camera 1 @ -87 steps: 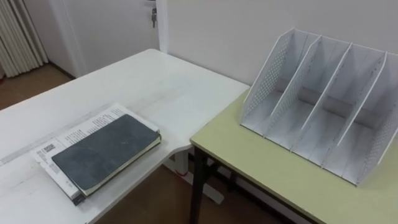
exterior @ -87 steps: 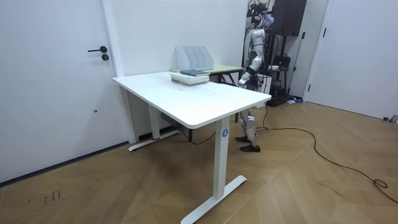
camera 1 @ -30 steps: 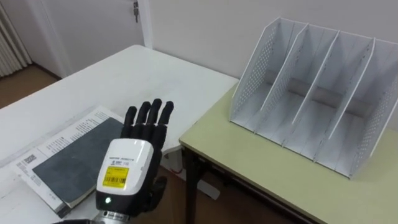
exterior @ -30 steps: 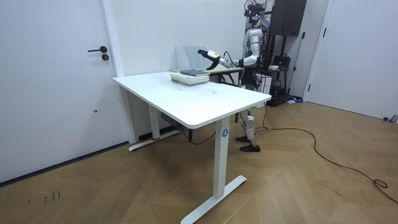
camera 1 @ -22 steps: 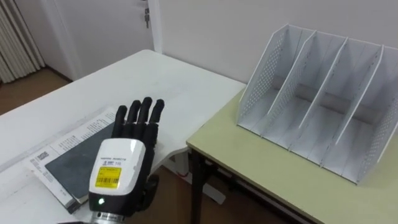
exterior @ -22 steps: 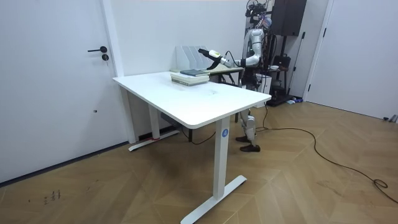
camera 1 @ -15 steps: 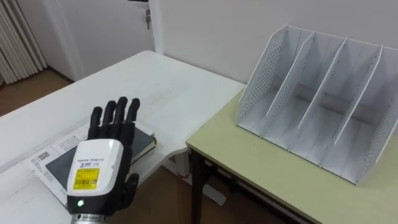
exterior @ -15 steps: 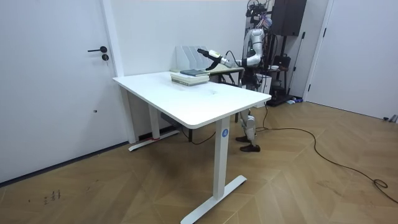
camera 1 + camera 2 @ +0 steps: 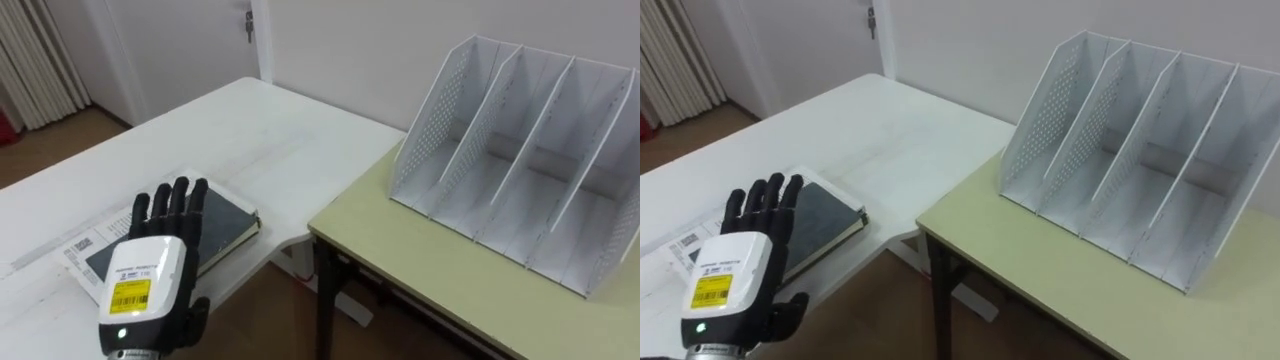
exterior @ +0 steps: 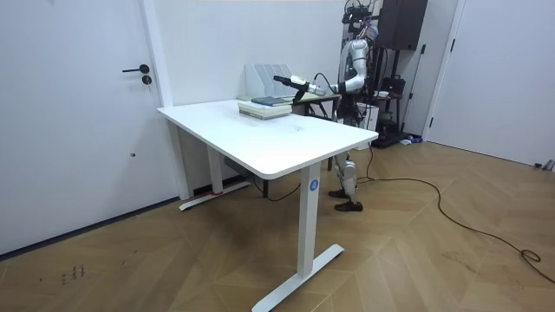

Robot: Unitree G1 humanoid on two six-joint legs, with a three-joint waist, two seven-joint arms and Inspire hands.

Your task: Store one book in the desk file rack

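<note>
- Dark grey hard-covered book (image 9: 228, 222): lies flat on a white printed volume (image 9: 82, 245). Both are on the white desk (image 9: 260, 140), close to the desk edge nearest the rack. The book is well apart from the white perforated file rack (image 9: 470, 130), which stands on the pale green table (image 9: 420, 270) just beside the desk.
- My left hand (image 9: 148, 280): poised over the book, back toward the camera, fingers straight and slightly spread, holding nothing. The room view puts it above the cover, not on it.
- Handling, my judgement: the cover looks stiff and matt and the page block moderately thick. It should lift as 1 rigid piece, with moderate weight and little slip. Not fragile.
- Where to grip: the long edge facing the rack, where cream page edges show, with thumb on top and fingers under. The book sits flush on the lower volume, so getting under it may need a slide toward the desk edge first. The lower volume could drag along.
- Hard to read: my hand covers the book's middle and near end, so the spine side is unclear. I cannot tell if the thing beneath is a book or a magazine. The rack's right end is cut off; the slots that show look empty.
</note>
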